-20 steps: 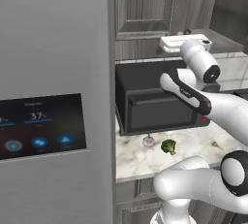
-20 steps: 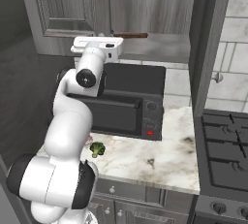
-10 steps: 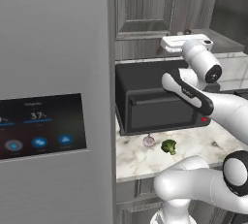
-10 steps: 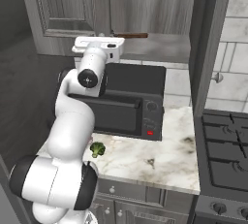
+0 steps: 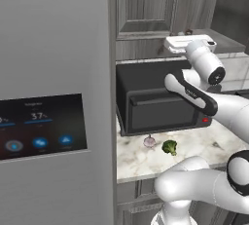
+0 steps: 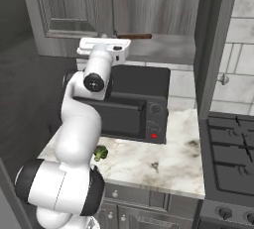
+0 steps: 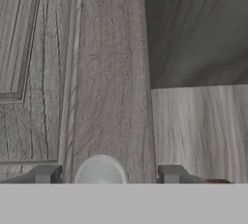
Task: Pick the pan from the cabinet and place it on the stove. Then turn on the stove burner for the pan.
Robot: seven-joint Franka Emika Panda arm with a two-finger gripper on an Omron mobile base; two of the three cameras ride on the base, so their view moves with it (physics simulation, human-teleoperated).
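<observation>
While the pan (image 6: 135,36) lies up in the cabinet (image 6: 69,5), little more than its long reddish-brown handle is seen in the right base view, stretched along the bottom shelf of the uncovered compartment; the round body cannot be made out. A reddish sliver is glimpsed at the lower right of the hand view, though what it belongs to cannot be told for sure. Just left of the handle, the raised-panel door (image 7: 43,72) of the cabinet is seen, with its small round knob (image 7: 100,170) close to the door's edge.

The tool (image 7: 109,174) is held right at that knob. Its fingertips (image 7: 46,174) are spread, one on either side of the knob, and a gap is left on both sides, so nothing is pinched. From the base views the white arm (image 6: 82,119) is seen raised from below, with the hand level with the bottom of the cabinet.

Under the cabinet a black countertop oven (image 6: 134,99) is set on the marbled desk (image 6: 168,161), and a piece of broccoli (image 5: 169,146) is laid in front of it. The stove (image 6: 230,143) is placed at the right end of the desk, well apart from the pan, with round knobs (image 6: 224,213) along its front. A steel fridge (image 5: 48,97) with a lit panel is seen on the left.
</observation>
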